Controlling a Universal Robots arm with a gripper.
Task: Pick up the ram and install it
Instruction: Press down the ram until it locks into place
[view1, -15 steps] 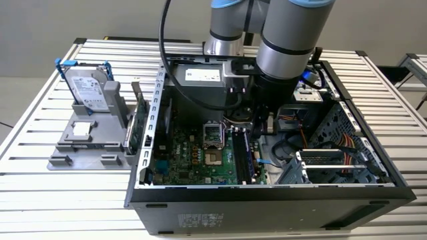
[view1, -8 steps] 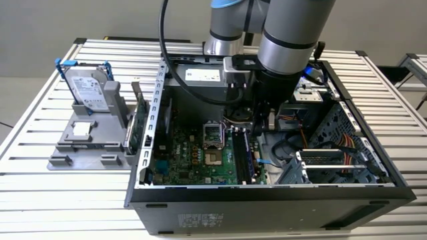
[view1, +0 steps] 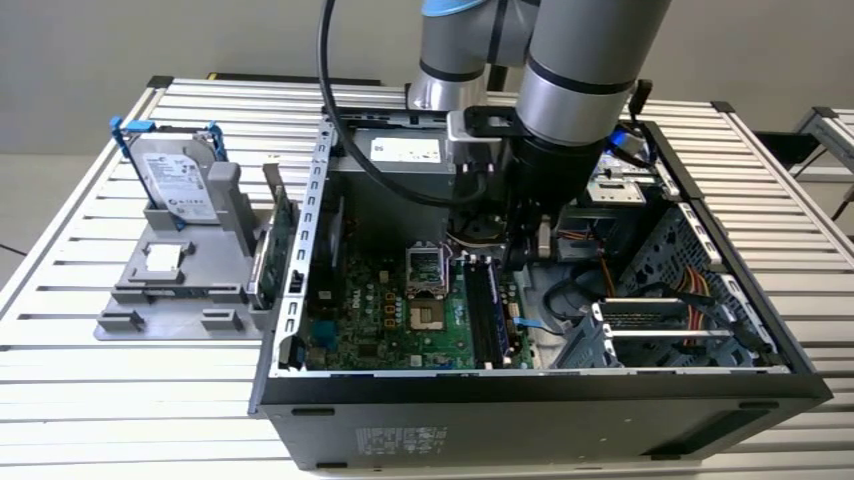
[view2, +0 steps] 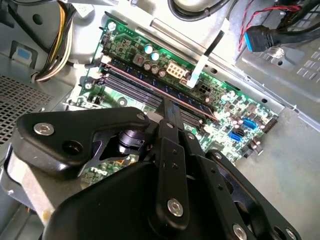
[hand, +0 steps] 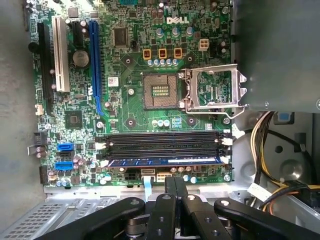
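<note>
The arm reaches down into the open computer case (view1: 747, 330), and the end effector (hand: 174, 187) hangs just above the motherboard (hand: 130, 75), its two fingers (hand: 170, 186) pressed together with nothing between them. The ram (hand: 165, 161) sits in the memory slot farthest from the processor socket (hand: 159, 91) (the blue-green stick with its row of chips lying flat along the slot), right beside the empty black slots (hand: 165, 142) that lie between it and the socket. In the first wrist view the fingertips are just past the edge of the motherboard on the ram's side, close to the stick but not touching it. In the second wrist view the stick (view2: 185, 100) runs diagonally across the board ahead of the fingers. In the exterior view, a hard drive (view1: 178, 175) with blue rails stands in a grey holder (view1: 160, 285) on the slatted tabletop (view1: 80, 400), well apart from the case.
</note>
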